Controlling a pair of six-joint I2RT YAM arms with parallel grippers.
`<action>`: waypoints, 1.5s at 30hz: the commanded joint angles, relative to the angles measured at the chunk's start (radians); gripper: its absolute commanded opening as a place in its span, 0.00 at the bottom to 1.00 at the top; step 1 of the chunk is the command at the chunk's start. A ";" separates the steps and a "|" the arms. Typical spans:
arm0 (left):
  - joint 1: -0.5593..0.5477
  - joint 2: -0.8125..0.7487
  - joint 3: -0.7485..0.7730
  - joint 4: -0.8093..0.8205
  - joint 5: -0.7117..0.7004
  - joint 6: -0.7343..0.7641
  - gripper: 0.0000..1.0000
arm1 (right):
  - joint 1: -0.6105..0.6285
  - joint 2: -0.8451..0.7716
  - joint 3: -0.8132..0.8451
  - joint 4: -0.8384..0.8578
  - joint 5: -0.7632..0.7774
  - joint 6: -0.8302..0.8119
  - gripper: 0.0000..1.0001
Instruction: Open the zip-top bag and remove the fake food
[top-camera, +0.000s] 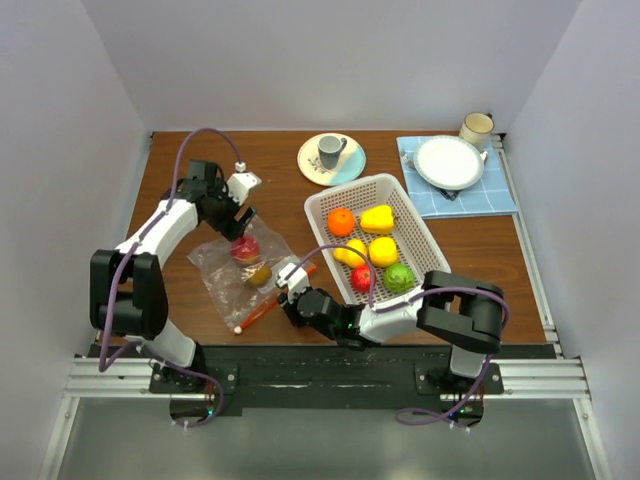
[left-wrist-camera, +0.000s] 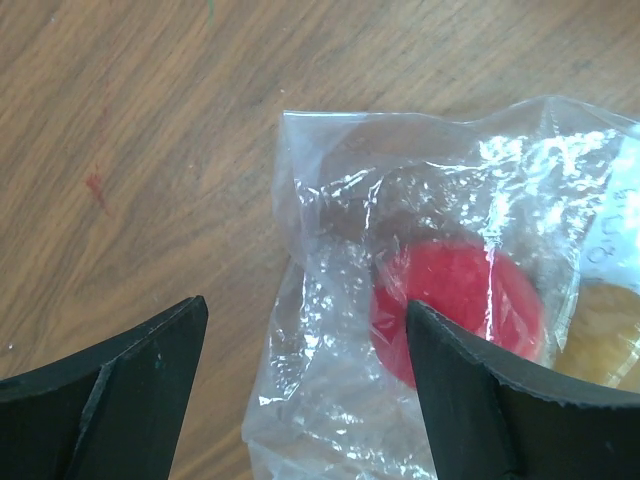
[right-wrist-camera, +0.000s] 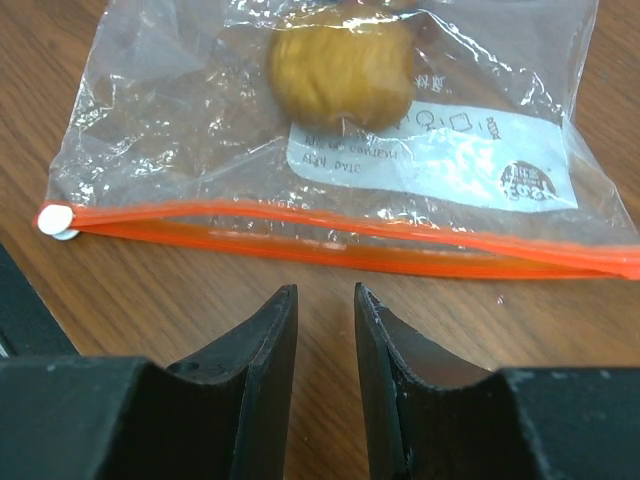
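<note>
Left gripper hangs with its fingers spread wide over the far end of the zip-top bag, pinching nothing; one finger is above bare wood, the other above the plastic. Right gripper sits low at the bag's near edge, its fingers drawn close with a narrow gap and nothing between them, just short of the orange-red zip strip.

The wooden table carries everything. A white perforated basket stands right of the bag, with a blue checked cloth at the far right corner. The bag lies flat on the left half of the table, the strip along its near side parted into two bands with a gap between them, with a white slider at one end.

Most of the fake food lies in the basket: orange, yellow, red and green pieces. Two pieces are inside the bag: a red one under the left gripper and a brownish-yellow one nearer the strip.

A white plate rests on the cloth, a cream mug beyond it, and a grey cup stands on a saucer far of the basket.
</note>
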 joint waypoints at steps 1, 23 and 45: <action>0.002 0.041 -0.037 0.093 -0.016 -0.004 0.86 | 0.008 0.014 0.053 -0.001 0.035 0.004 0.33; -0.009 0.038 -0.107 0.104 -0.019 0.015 0.84 | 0.008 0.109 0.148 -0.021 0.019 -0.002 0.47; -0.055 0.018 -0.182 0.079 -0.016 0.028 0.84 | 0.008 0.229 0.356 -0.082 0.078 -0.090 0.88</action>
